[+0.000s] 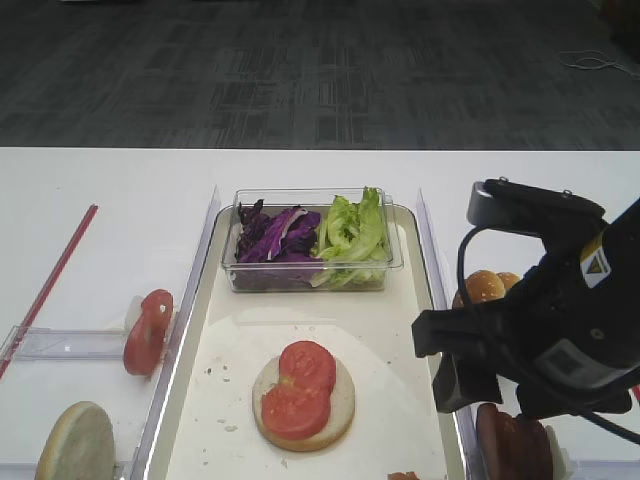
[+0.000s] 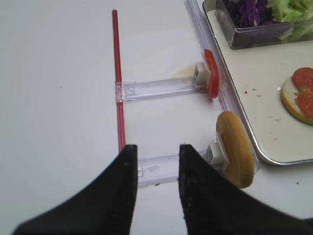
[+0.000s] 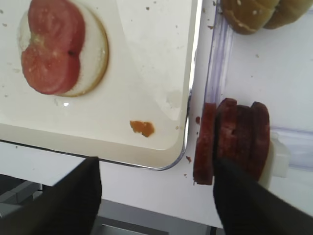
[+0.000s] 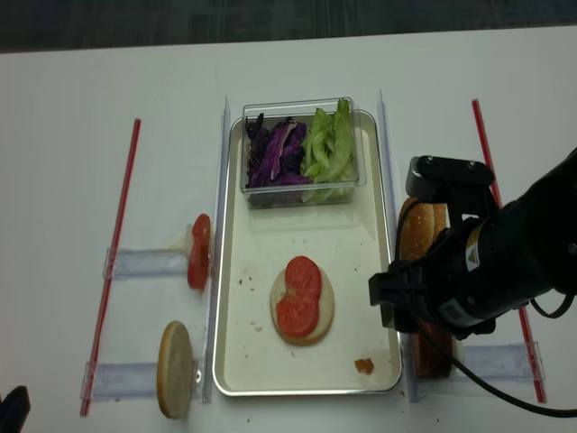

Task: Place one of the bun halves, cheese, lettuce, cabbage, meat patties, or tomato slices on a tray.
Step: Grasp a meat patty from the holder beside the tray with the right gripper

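Two tomato slices (image 1: 301, 389) lie on a bun half (image 1: 336, 410) at the tray's (image 1: 405, 300) 6 o'clock. Right claw (image 3: 156, 196) gapes empty beside upright meat patties (image 3: 232, 139).

The right arm (image 1: 560, 330) is black and blocky, with a black camera housing on top and a black cable looping along its side. It carries a small yellow warning label and a pale grey sticker, print too small to read. Both hands have smooth, matt black, tapering fingers (image 2: 122, 191).
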